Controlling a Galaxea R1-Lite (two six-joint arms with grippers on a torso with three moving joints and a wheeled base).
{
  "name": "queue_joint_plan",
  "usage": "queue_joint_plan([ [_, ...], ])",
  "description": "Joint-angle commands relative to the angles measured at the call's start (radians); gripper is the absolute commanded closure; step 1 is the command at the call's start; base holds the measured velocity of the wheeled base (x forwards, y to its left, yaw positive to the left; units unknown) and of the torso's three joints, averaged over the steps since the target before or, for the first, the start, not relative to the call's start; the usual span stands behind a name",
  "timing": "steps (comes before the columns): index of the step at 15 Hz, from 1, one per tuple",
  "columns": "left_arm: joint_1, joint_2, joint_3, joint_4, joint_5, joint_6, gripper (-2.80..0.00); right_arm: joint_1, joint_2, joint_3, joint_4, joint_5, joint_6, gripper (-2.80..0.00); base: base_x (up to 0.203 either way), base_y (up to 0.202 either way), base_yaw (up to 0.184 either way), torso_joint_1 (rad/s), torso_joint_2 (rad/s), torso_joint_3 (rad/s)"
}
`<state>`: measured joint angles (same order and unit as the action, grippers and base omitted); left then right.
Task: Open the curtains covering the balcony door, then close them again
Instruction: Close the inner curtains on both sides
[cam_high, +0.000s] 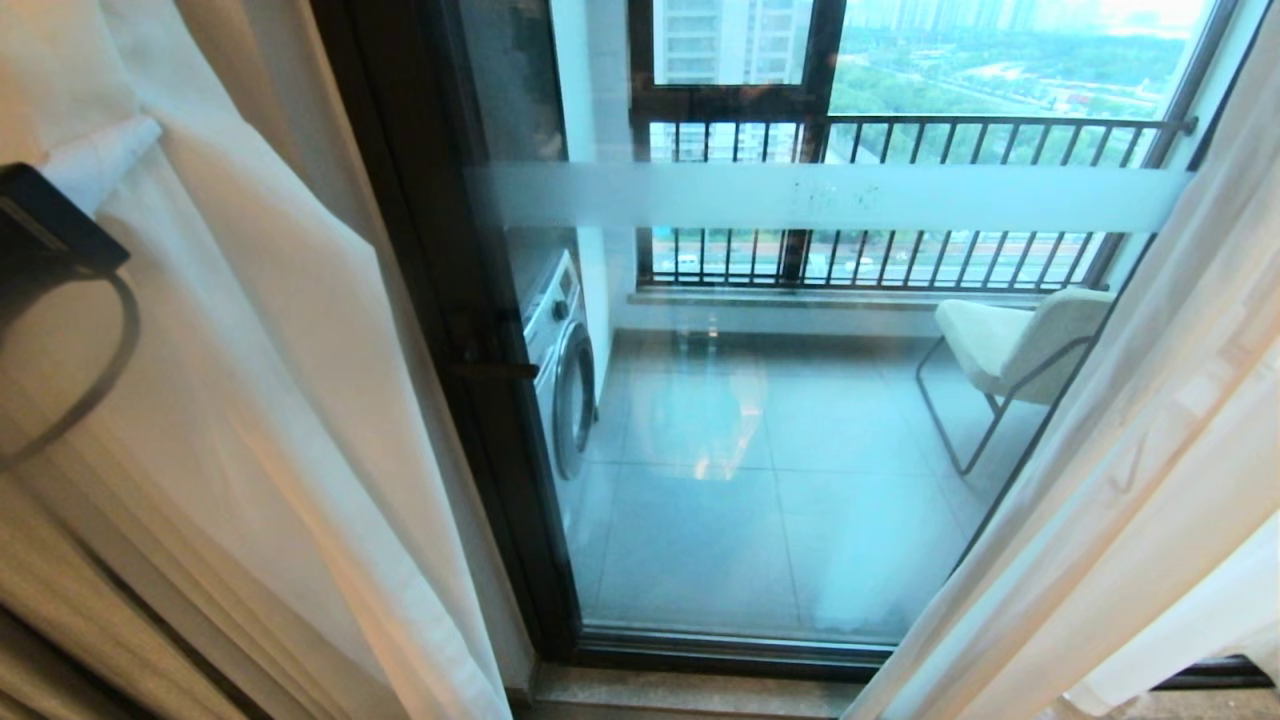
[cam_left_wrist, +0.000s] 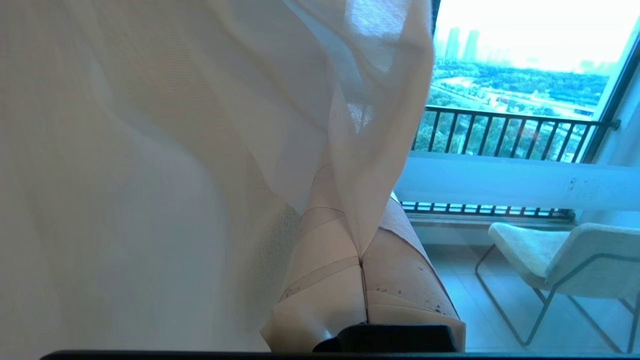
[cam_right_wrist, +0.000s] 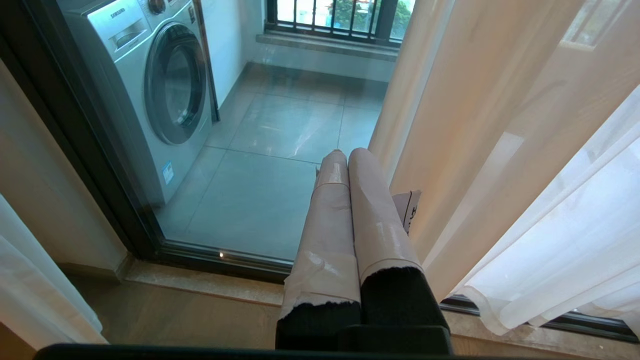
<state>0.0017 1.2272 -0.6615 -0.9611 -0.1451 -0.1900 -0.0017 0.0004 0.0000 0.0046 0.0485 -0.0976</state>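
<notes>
The curtains stand parted. The left panel (cam_high: 280, 350) is bunched to the left and the right panel (cam_high: 1150, 480) hangs at the right, with the balcony door (cam_high: 430, 300) and its frosted band (cam_high: 830, 195) bare between them. My left gripper (cam_high: 135, 135) is at the far left, shut on a fold of the left curtain (cam_left_wrist: 200, 150), which drapes over its taped fingers (cam_left_wrist: 320, 280). In the right wrist view my right gripper (cam_right_wrist: 345, 156) hangs low before the glass, shut and holding nothing, beside the right curtain (cam_right_wrist: 500, 150). It is outside the head view.
Behind the glass a washing machine (cam_high: 560, 360) stands at the left and a pale chair (cam_high: 1020, 350) at the right. A black-barred railing (cam_high: 900, 130) runs across the back. A stone sill (cam_high: 680, 695) lies under the door's bottom track.
</notes>
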Motion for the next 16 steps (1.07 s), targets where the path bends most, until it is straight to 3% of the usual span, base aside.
queue_joint_plan([
  [1,0.0,0.037,-0.006,-0.013,-0.001,0.001,0.0,0.0,0.0,0.0,0.0,0.001,-0.001,0.0,0.0,0.0,0.0,0.0,0.0,0.0],
  [5,-0.007,0.105,-0.016,-0.037,-0.009,0.004,0.0,0.0,0.0,0.0,0.0,0.001,-0.001,0.0,0.0,0.0,0.0,0.0,0.0,0.0],
  [7,-0.005,0.136,-0.03,-0.051,-0.05,0.004,0.0,0.0,0.0,0.0,0.0,0.001,-0.001,0.0,0.0,0.0,0.0,0.0,0.0,0.0],
  [16,-0.002,0.19,-0.104,-0.051,-0.053,0.011,0.0,0.0,0.0,0.0,0.0,0.001,-0.001,0.0,0.0,0.0,0.0,0.0,0.0,0.0],
])
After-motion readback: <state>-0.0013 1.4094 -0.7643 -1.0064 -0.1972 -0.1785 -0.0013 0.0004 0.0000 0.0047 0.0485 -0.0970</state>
